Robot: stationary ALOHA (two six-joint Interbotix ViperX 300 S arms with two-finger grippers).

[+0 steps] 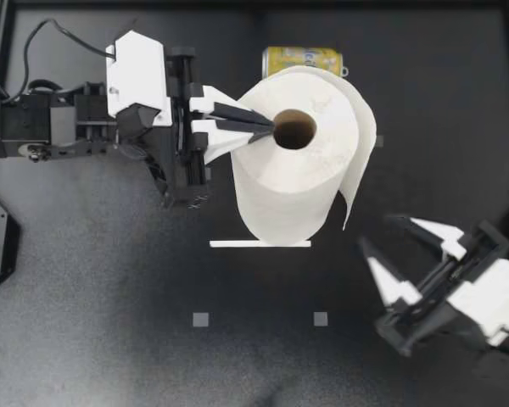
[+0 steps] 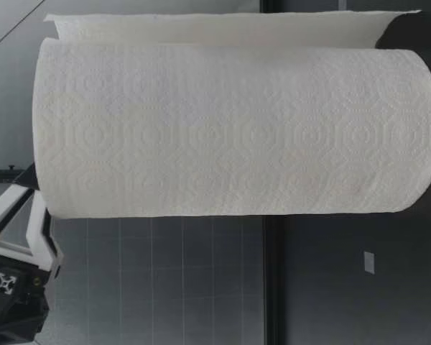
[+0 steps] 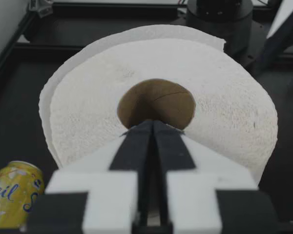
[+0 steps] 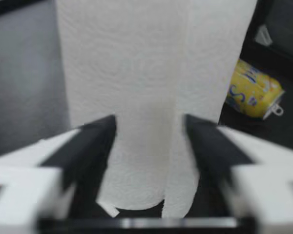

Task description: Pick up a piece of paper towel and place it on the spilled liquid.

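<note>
A white paper towel roll (image 1: pixel 297 170) stands upright in the table's middle, with a loose sheet (image 1: pixel 360 161) hanging off its right side. My left gripper (image 1: pixel 267 127) is shut, its tips resting at the rim of the cardboard core (image 1: pixel 294 129). The left wrist view shows those closed fingers (image 3: pixel 152 124) at the core's (image 3: pixel 156 100) near edge. My right gripper (image 1: pixel 377 231) stands open to the roll's right front, apart from the sheet. In the right wrist view, roll (image 4: pixel 122 97) and hanging sheet (image 4: pixel 205 87) lie ahead between the open fingers. I cannot make out any liquid on the dark table.
A yellow can (image 1: pixel 304 61) lies on its side behind the roll, also in the wrist views (image 3: pixel 12 192) (image 4: pixel 254 90). A thin white strip lies on the table at the roll's front. Small grey squares (image 1: pixel 201 320) mark the table.
</note>
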